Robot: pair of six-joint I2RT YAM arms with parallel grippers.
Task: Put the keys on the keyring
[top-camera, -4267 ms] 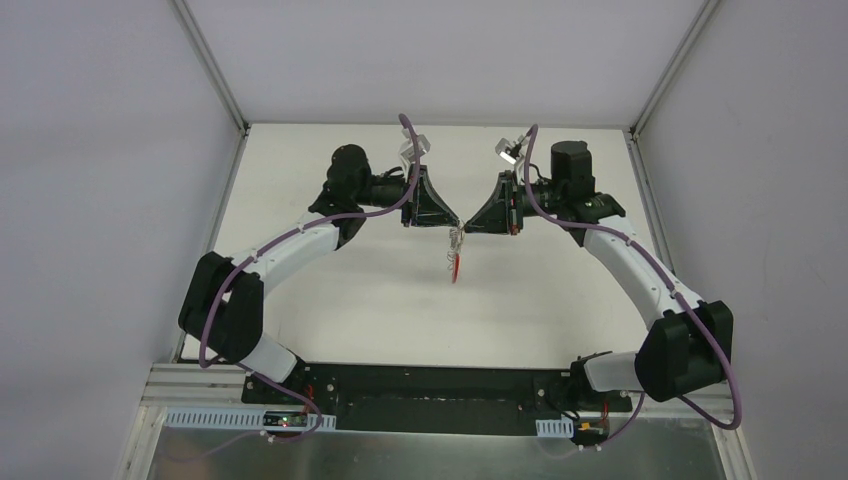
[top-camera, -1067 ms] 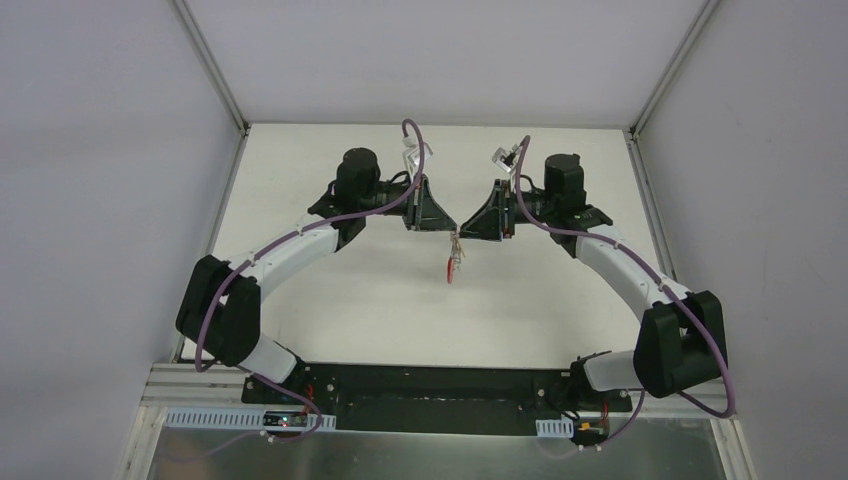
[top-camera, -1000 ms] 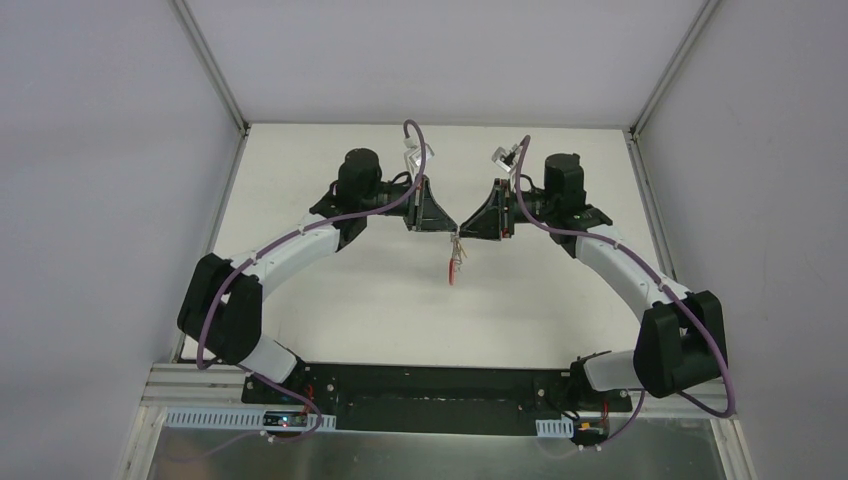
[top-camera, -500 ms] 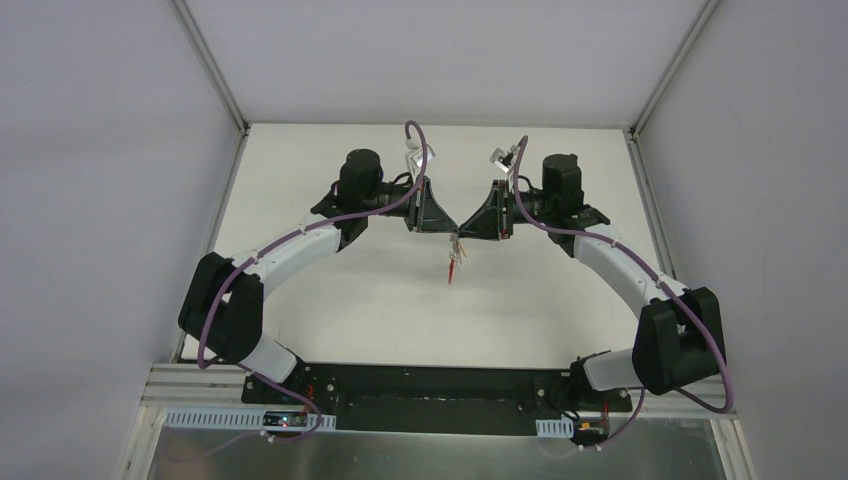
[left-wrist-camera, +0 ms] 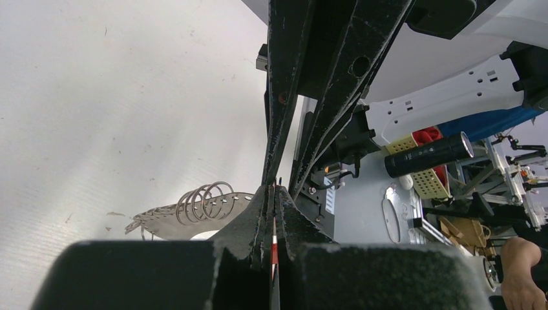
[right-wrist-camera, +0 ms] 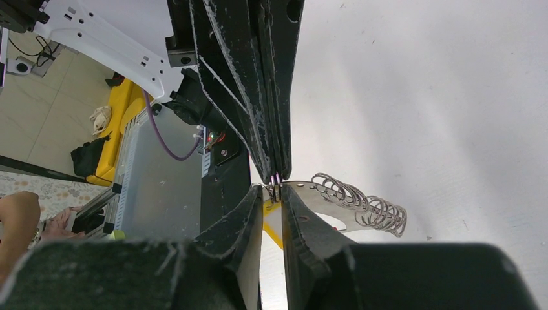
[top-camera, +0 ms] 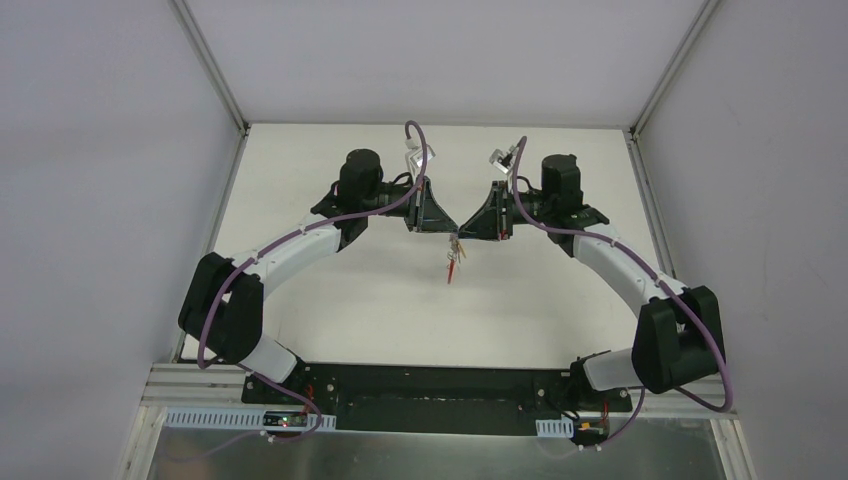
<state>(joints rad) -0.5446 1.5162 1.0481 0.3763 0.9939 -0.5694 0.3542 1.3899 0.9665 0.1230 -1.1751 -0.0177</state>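
White surface [top-camera: 350,290] below, and both arms meet tip to tip above its middle! Left claw [left-wrist-camera: 274,194] is pinched tight on the keys [left-wrist-camera: 194,208], whose red band [top-camera: 452,268] dangles toward the surface. Right claw [right-wrist-camera: 274,194] stands narrow, fingertips at the bunch's end, gripping or merely touching, I cannot tell
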